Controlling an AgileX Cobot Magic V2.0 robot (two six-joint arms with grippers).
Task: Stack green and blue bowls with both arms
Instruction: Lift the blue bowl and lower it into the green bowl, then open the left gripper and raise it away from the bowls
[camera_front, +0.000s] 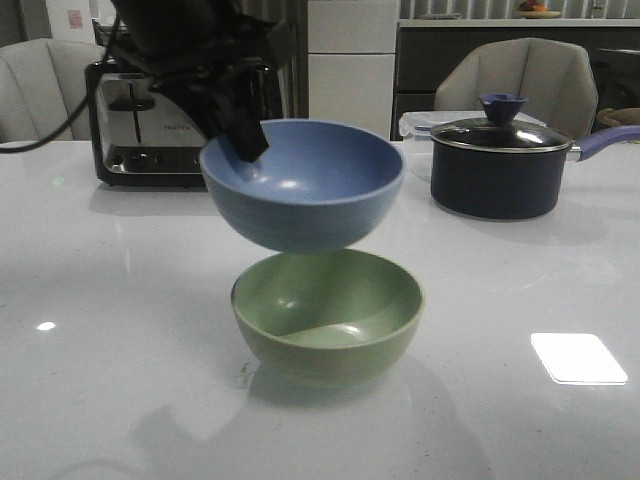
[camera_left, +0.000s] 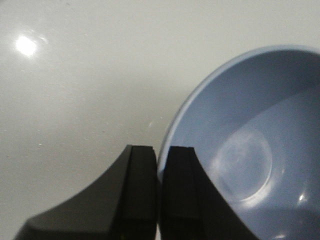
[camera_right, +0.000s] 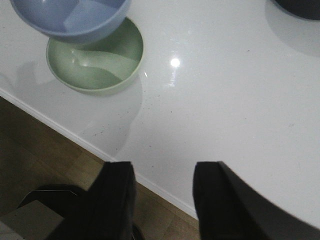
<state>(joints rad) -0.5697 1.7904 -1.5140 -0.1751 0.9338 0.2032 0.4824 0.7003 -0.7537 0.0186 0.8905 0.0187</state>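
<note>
The green bowl (camera_front: 327, 316) is sitting upright on the white counter (camera_front: 90, 330), nearest the camera in the front view, with nothing touching it. Just above it the blue bowl (camera_front: 302, 184) is hanging in the air, roughly level and clear of the green rim (though in the front view its base overlaps the far side of that rim). The left claw (camera_front: 245, 140) is pinching the blue bowl's rim on its left side; in the left wrist view its two black fingers (camera_left: 141, 190) are clamping that rim between them, one outside the wall and one inside. The right claw (camera_right: 162, 200) is hovering with its jaws spread apart, gripping nothing, over the counter's near edge and well apart from both bowls. Farther back a toaster (camera_front: 145, 125) is standing at the left and a dark lidded saucepan (camera_front: 497, 165) at the right.
</note>
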